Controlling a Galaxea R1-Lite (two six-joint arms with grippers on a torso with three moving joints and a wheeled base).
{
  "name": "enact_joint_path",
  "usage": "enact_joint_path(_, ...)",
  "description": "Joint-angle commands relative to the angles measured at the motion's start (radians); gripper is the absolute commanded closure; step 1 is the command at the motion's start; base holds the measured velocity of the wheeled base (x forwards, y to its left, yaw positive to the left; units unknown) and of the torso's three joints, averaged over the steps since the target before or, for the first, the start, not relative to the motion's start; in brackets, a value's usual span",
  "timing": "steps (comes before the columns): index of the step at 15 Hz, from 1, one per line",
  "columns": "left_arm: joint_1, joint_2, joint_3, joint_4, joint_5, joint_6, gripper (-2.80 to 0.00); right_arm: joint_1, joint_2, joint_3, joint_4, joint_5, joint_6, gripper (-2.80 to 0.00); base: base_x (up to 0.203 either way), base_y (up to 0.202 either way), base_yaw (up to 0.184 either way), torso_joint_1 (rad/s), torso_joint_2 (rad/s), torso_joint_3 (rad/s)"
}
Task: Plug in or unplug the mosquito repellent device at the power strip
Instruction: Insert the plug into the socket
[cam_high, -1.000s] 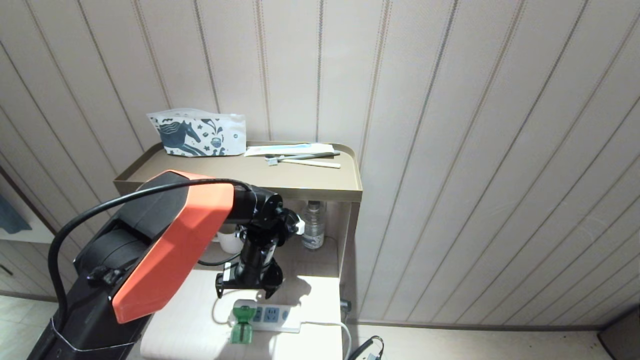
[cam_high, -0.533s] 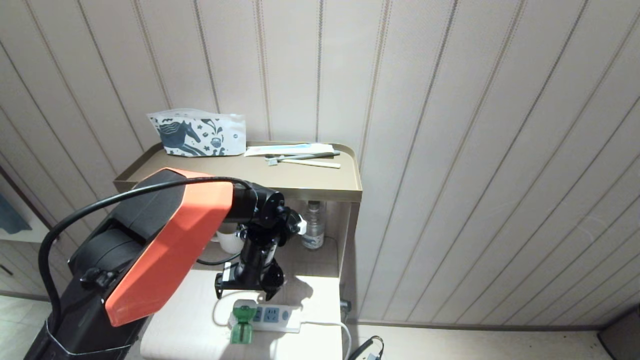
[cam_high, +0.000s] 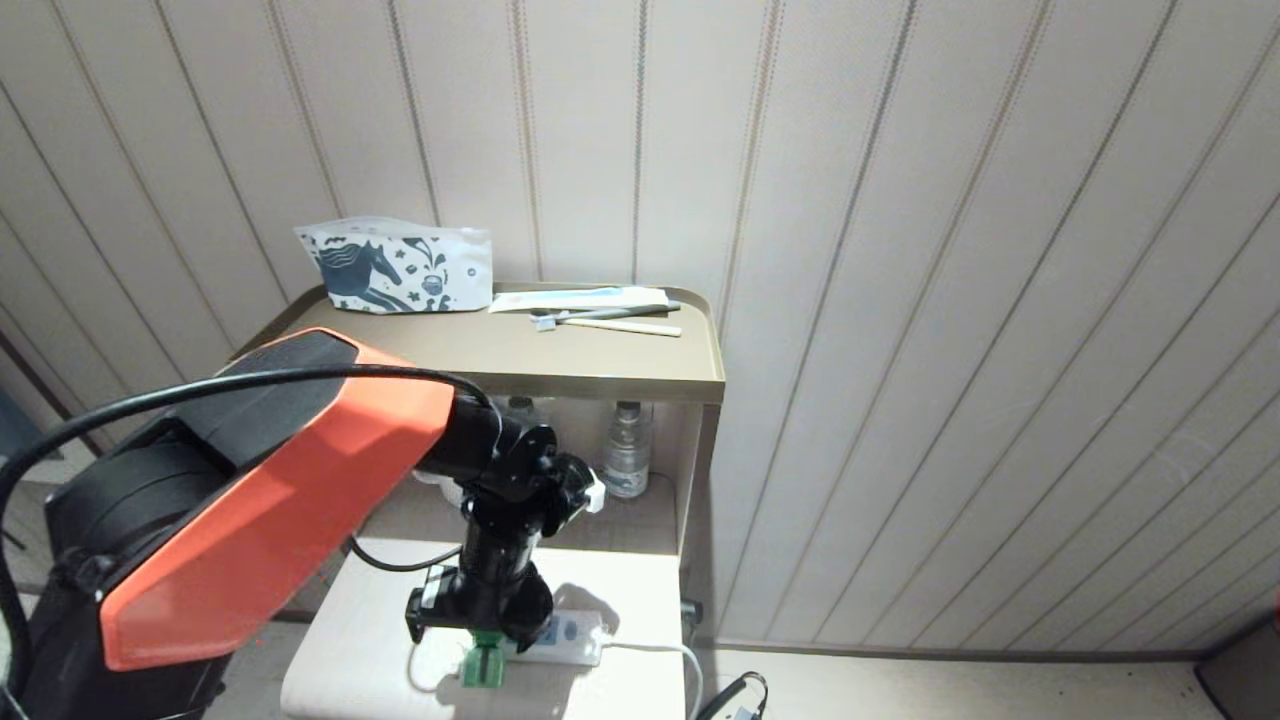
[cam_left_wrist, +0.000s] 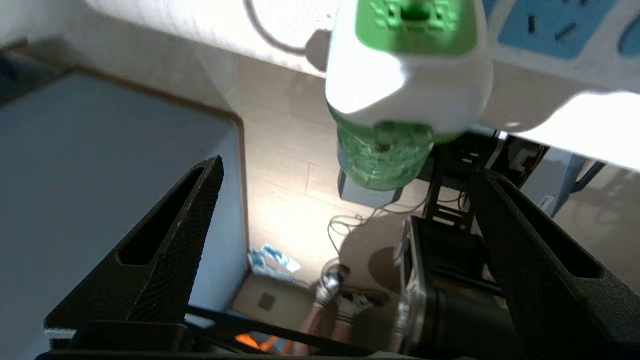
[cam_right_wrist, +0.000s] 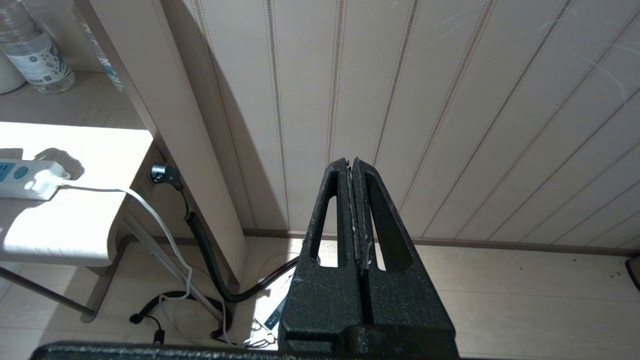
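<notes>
Green mosquito repellent device (cam_left_wrist: 406, 75) between left hand (cam_left_wrist: 345, 200) fingers

The repellent device (cam_left_wrist: 407, 65) has a smooth, glossy white plastic head with a matt green face, and its bottle (cam_left_wrist: 382, 160) is translucent green plastic with a pebbled look. The power strip (cam_left_wrist: 545, 45) is smooth white plastic with light-blue faces. The left gripper (cam_left_wrist: 345, 185) fingers (cam_left_wrist: 165, 250) are rough, grainy matt black, as are the right gripper's (cam_right_wrist: 352, 167).

Left gripper (cam_high: 466, 632) moved level from behind power strip (cam_high: 572, 639) onto mosquito repellent device (cam_high: 484, 665).
</notes>
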Motion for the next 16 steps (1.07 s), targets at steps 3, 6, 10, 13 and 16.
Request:
enact_joint_path(3, -0.025, -0.167, 0.155, -0.170, -0.001, 0.058, 0.00, 0.001, 0.004, 0.000, 0.000, 0.000, 0.001, 0.00, 0.000, 0.000, 0.000, 0.000, 0.00, 0.000)
enact_joint_path(6, -0.095, -0.198, 0.223, -0.173, -0.014, 0.051, 0.00, 0.001, 0.004, 0.000, 0.000, 0.000, 0.000, 0.00, 0.000, 0.000, 0.000, 0.000, 0.00, 0.000)
enact_joint_path(10, -0.128, -0.293, 0.412, -0.173, -0.027, 0.052, 0.00, 0.001, 0.004, 0.000, 0.001, 0.000, 0.001, 0.00, 0.000, 0.000, 0.000, 0.000, 0.00, 0.000)
enact_joint_path(13, -0.132, -0.351, 0.486, -0.159, -0.119, 0.052, 0.00, -0.001, 0.004, 0.000, 0.000, 0.000, 0.000, 0.00, 0.000, 0.000, 0.000, 0.000, 0.00, 0.000)
enact_joint_path(16, -0.131, -0.357, 0.489, -0.184, -0.142, 0.052, -2.80, 0.000, 0.004, 0.000, 0.000, 0.000, 0.000, 0.00, 0.000, 0.000, 0.000, 0.000, 0.00, 0.000)
